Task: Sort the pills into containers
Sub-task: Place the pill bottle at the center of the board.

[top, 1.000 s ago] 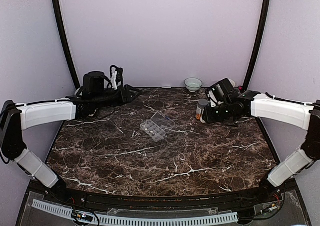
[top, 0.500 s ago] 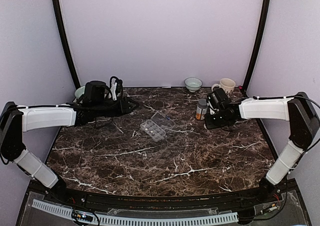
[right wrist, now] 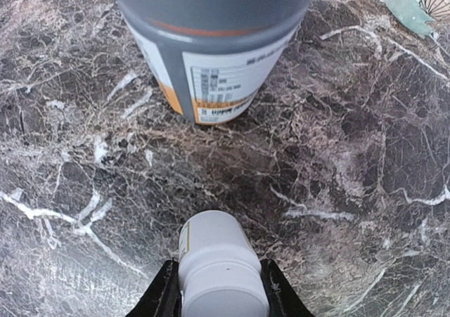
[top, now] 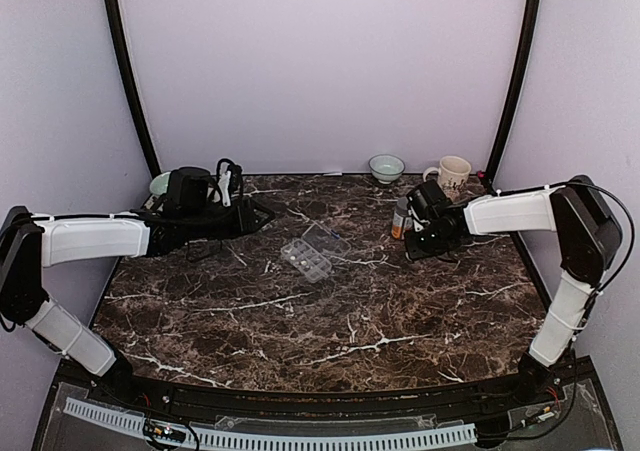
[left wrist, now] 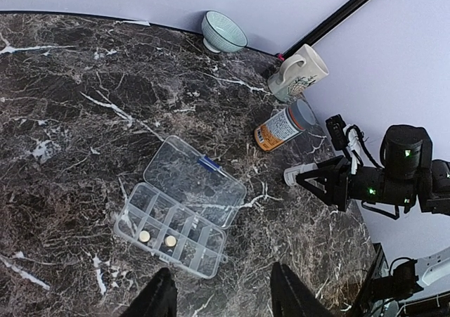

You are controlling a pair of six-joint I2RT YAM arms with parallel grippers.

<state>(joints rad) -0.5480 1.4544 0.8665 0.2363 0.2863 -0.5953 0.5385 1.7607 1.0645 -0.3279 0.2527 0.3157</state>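
Observation:
The clear organiser box (left wrist: 184, 245) lies open mid-table with its lid (left wrist: 193, 183) folded back; its compartments are the containers (top: 306, 261). Two round pale pills (left wrist: 144, 237) (left wrist: 170, 241) sit in neighbouring compartments. My right gripper (right wrist: 219, 297) is shut on a small white bottle (right wrist: 219, 261), which points at the table just in front of the amber bottle (right wrist: 211, 43). In the top view the right gripper (top: 415, 243) hangs right of the box, beside the amber bottle (top: 402, 216). The left gripper (left wrist: 221, 296) is open and empty, held above the table to the box's left (top: 258, 214).
A small bowl (top: 386, 167) and a cream mug (top: 453, 173) stand at the back right by the wall. Another bowl (top: 160, 183) sits at the back left, behind my left arm. Black frame posts (top: 512, 81) rise at both back corners.
The right arm has swung in and down toward the table with the white bottle, uncovering the mug behind it. The left arm has shifted slightly lower and nearer.

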